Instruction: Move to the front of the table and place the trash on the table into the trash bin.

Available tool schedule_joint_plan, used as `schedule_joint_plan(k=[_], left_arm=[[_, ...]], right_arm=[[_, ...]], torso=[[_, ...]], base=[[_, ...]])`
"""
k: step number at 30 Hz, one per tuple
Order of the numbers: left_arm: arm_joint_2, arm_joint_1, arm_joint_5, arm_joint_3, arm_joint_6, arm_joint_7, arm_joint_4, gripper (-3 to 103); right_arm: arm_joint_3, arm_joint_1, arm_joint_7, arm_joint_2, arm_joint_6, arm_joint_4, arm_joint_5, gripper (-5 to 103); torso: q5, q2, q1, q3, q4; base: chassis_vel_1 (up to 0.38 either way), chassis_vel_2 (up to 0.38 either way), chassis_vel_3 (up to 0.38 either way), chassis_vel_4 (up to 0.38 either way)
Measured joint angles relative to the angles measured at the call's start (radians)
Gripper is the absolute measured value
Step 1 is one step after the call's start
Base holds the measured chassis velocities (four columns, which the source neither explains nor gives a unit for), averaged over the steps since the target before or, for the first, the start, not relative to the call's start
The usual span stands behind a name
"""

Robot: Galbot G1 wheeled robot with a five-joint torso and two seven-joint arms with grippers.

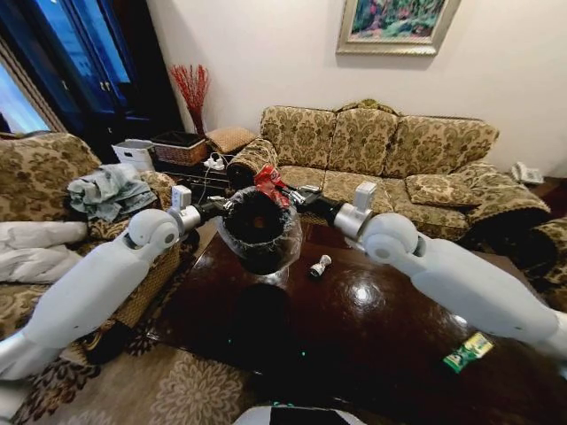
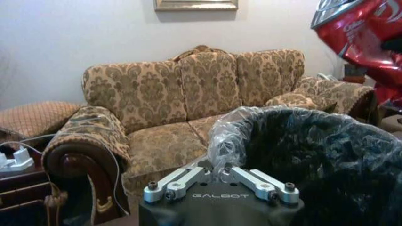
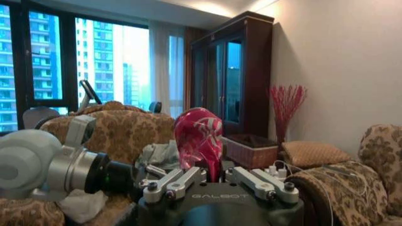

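Observation:
My left gripper is shut on the left rim of the trash bin, a round black bin with a crinkled clear bag, and holds it lifted above the dark glossy table. In the left wrist view the left gripper pinches the bag-covered rim of the bin. My right gripper is shut on a red crushed can, held just over the bin's far rim. That can stands between the right gripper fingers and also hangs above the bin. A small silver-grey can and a green wrapper lie on the table.
A patterned sofa runs behind the table. An armchair piled with clothes stands at the left. A cluttered side table with a wicker basket sits in the far corner. A patterned rug lies at the table's near left.

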Motion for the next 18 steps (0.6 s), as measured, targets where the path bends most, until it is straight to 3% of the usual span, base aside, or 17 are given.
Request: schedule_joint_plan(k=[6,12,15,16,18], left_arm=[[-0.015,0.004,0.008,0.005,0.001,-0.003,-0.005,3],[-0.017,-0.009,0.004,0.015,0.017,-0.011,-0.014,3],[-0.015,-0.008,0.003,0.015,0.018,-0.012,-0.017,3],[-0.012,-0.006,0.003,0.015,0.019,-0.013,-0.02,3],[-0.008,-0.004,0.002,0.014,0.019,-0.013,-0.021,3]], right_arm=[[-0.031,0.001,0.0,-0.003,-0.022,0.004,-0.013,12],[-0.063,0.025,0.017,0.036,-0.022,-0.02,-0.03,38],[-0.062,0.034,0.017,0.039,-0.024,-0.022,-0.03,44],[-0.059,0.035,0.019,0.037,-0.024,-0.021,-0.03,55],[-0.052,0.035,0.022,0.031,-0.023,-0.019,-0.028,55]], torso=[[0.0007,0.0,0.0,0.0,-0.0013],[0.0006,0.0,0.0,0.0,-0.0001],[0.0003,0.0,0.0,0.0,-0.0001],[0.0003,0.0,0.0,0.0,-0.0003],[0.0009,0.0,0.0,0.0,-0.0004]], base=[[0.0,0.0,0.0,0.0],[0.0,0.0,0.0,0.0],[0.0,0.0,0.0,0.0],[0.0,0.0,0.0,0.0],[0.0,0.0,0.0,0.0]])
